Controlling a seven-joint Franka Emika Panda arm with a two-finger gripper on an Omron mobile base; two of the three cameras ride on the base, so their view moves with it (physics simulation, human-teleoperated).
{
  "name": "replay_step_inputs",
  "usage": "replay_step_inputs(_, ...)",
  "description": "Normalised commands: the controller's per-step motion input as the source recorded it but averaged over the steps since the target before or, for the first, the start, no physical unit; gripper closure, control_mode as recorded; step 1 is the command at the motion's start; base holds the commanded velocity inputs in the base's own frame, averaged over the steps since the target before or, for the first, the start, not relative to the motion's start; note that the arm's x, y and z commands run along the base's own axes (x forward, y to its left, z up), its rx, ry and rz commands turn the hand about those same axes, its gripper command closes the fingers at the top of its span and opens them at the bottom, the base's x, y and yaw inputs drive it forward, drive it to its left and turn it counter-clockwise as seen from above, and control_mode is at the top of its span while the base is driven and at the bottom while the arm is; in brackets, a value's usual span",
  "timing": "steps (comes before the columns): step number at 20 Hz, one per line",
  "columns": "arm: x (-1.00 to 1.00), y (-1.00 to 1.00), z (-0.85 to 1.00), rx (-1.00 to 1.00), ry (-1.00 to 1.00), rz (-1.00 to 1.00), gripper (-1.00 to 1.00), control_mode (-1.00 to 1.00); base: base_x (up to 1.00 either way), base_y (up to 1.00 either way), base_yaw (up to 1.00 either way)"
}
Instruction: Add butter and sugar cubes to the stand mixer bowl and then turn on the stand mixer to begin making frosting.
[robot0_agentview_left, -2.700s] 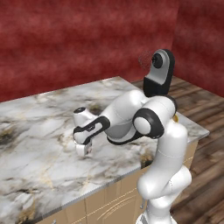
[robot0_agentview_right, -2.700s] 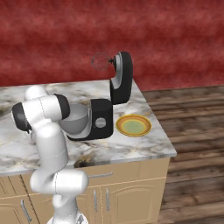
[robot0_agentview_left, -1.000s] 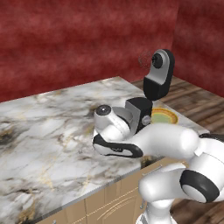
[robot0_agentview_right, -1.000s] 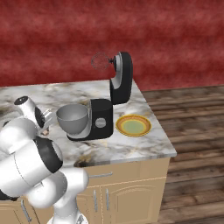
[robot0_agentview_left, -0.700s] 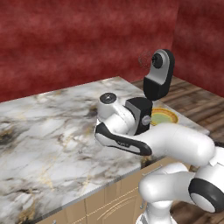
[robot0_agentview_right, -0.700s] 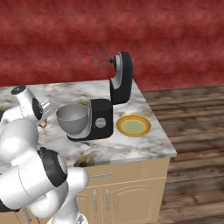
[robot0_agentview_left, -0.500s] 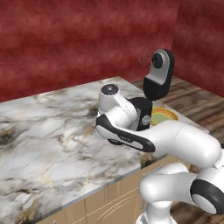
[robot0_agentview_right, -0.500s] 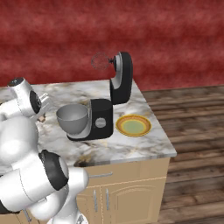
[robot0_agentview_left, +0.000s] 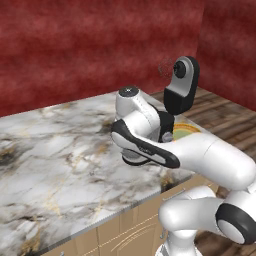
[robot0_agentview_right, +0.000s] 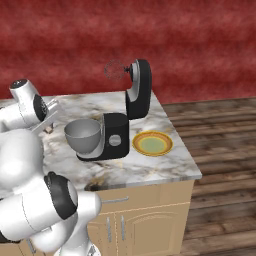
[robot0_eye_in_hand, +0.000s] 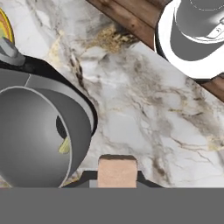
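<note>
Down at the bottom of the hand view, the gripper (robot0_eye_in_hand: 117, 175) was closed on a small tan sugar cube (robot0_eye_in_hand: 117, 171), pinched between its dark finger tips. It hovered over the white-and-grey marble table (robot0_eye_in_hand: 144, 109), just beside the rim of the round, deep grey brushed-metal stand mixer bowl (robot0_eye_in_hand: 33, 135), not over its mouth. Inside that bowl a pale yellowish piece (robot0_eye_in_hand: 64, 146) lay against the wall; what it was could not be told.

From the right base view, the bowl (robot0_agentview_right: 83, 135) sat on the oval base of the small black stand mixer (robot0_agentview_right: 122, 117), whose black-and-silver head (robot0_agentview_right: 139, 89) was tilted up and back with a wire whisk (robot0_agentview_right: 115, 70) sticking out from it to the left. A round silver knob (robot0_agentview_right: 115, 141) showed on the front of the column. The robot's wrist stood to the left of the bowl, near it, with the gripper itself partly in view.

Just to the right of the mixer lay a flat yellow-rimmed plate (robot0_agentview_right: 152, 143), apart from the mixer base and near the table's right end.

From the left base view, the arm crossed in front of the mixer (robot0_agentview_left: 181, 87) and hid the bowl; a slice of the plate (robot0_agentview_left: 186, 131) showed past the forearm. Behind the table (robot0_agentview_left: 60, 150) rose a dark red wall (robot0_agentview_left: 85, 45), and brown wooden floorboards (robot0_agentview_right: 220, 130) ran beyond the table's end.
</note>
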Motion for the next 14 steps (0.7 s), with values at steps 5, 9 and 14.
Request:
replay_step_inputs(5, 0.01, -0.58, -0.31, 0.00, -0.04, -0.05, 1.00, -1.00, 0.00, 0.00, 0.00)
replay_step_inputs(9, 0.12, -0.49, -0.06, 0.00, 0.00, -0.05, 1.00, -1.00, 0.00, 0.00, 0.00)
replay_step_inputs(14, 0.41, -0.15, 0.00, 0.00, 0.00, -0.08, 1.00, -1.00, 0.00, 0.00, 0.00)
